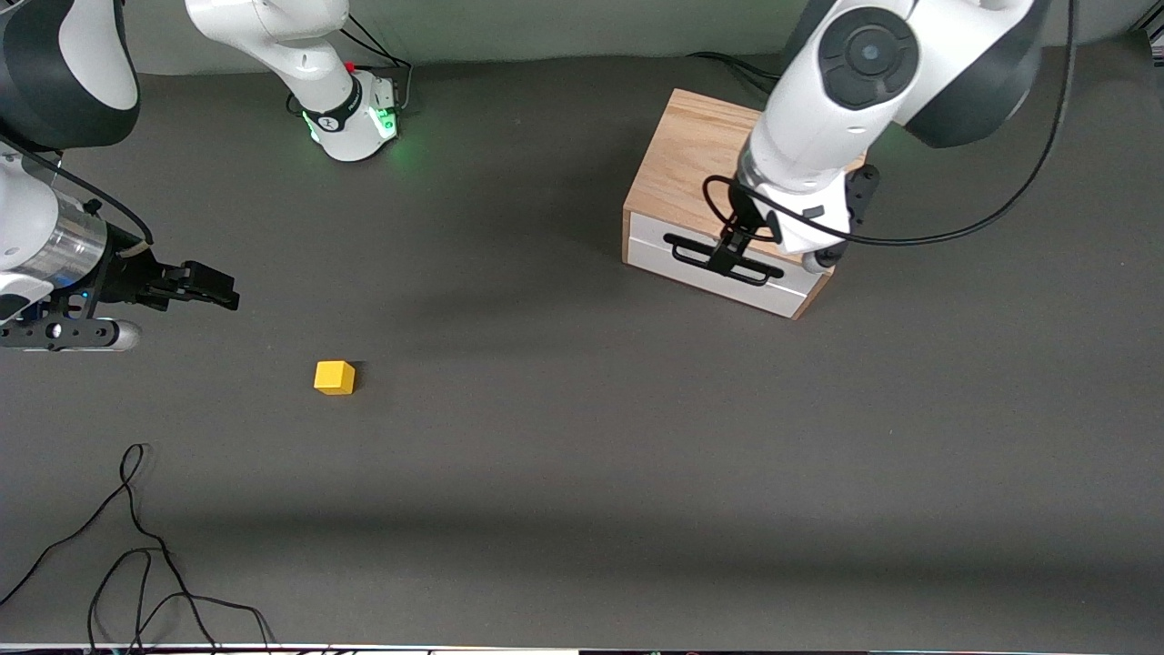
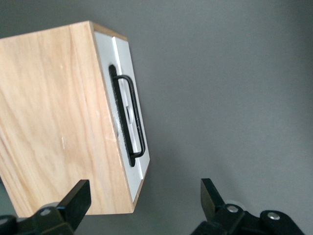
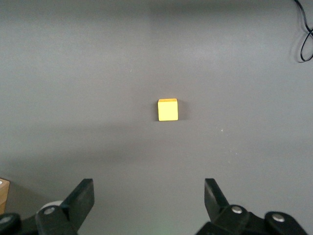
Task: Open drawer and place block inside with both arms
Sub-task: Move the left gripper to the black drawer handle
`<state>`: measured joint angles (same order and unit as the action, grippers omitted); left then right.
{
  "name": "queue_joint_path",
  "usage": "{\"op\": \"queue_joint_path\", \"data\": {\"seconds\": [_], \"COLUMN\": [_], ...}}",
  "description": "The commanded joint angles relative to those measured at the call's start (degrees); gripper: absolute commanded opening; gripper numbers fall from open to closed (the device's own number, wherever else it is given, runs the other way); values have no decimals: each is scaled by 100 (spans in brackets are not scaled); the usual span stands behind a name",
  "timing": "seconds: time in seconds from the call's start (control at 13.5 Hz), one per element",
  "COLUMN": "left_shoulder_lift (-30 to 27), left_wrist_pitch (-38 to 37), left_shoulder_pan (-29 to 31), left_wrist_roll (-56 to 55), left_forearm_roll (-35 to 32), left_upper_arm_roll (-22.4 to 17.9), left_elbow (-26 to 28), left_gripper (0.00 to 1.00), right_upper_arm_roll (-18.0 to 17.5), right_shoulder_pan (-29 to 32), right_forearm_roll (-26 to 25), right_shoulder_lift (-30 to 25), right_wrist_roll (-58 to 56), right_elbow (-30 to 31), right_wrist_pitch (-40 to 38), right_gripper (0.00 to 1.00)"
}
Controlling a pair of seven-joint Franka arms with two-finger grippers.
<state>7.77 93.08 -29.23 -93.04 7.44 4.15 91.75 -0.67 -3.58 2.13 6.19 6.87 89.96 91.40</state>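
Early stage: drawer [image 1: 727,264] shut, nothing yet pulled, nothing yet lifted.

Largest first. Gray table [image 1: 582,473], mostly bare. On it, toward the left arm's end, at about two o'clock from the middle of the front view, a light oak cabinet [image 1: 691,155] with its white front turned toward the front camera and the black bar handle [image 1: 723,261] across that front. Above the cabinet's front edge, the left gripper [image 1: 738,247], fingers spread wide apart and holding nothing; in the left wrist view the handle [image 2: 128,117] sits between and ahead of the fingertips [image 2: 78,198], not yet touched.

Toward the right arm's end, at nine o'clock, the right gripper [image 1: 205,287], fingers fully apart and empty, hovering over bare table. Block [image 1: 335,377], a small yellow cube, resting on the table at about five o'clock from that gripper, well apart from the cabinet.

Next, by judgement: lower onto the handle, straddle the bar, close, then pull straight out toward the front camera. Meanwhile, center over the block [image 3: 167,109] and descend.

Loose black cable [image 1: 136,555] at seven o'clock, clear of both paths. Nothing between block and drawer.
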Motion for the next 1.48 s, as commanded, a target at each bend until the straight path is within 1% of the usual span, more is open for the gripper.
{"op": "queue_joint_path", "data": {"seconds": [0.0,0.22,0.52,0.67,0.81,1.11,1.41], "left_shoulder_lift": [14,119,470,699,717,805,981], "left_wrist_pitch": [-315,-589,-511,-257,217,763,975], "left_shoulder_pan": [-188,-259,-338,-338,-355,-373,-382], "left_wrist_roll": [-223,-127,-118,-48,-48,-48,-135], "left_forearm_roll": [-137,-190,-461,-533,-611,-735,-788], "left_upper_arm_roll": [-45,-37,-37,-37,-37,-45,-45], "left_elbow": [10,36,194,308,702,1125,1232], "left_gripper": [100,100,100,100,100,100,100], "right_upper_arm_roll": [6,6,6,14,14,6,-3], "right_shoulder_pan": [7,-2,-2,7,-2,-2,-2], "right_forearm_roll": [95,104,104,104,95,95,104], "right_shoulder_lift": [13,-13,-13,-22,-39,-162,-101], "right_wrist_roll": [104,165,165,157,139,157,165], "right_elbow": [-4,-31,-57,-57,-57,-48,-66], "right_wrist_pitch": [27,36,36,36,1,-43,1], "right_gripper": [100,100,100,100,100,100,100]}}
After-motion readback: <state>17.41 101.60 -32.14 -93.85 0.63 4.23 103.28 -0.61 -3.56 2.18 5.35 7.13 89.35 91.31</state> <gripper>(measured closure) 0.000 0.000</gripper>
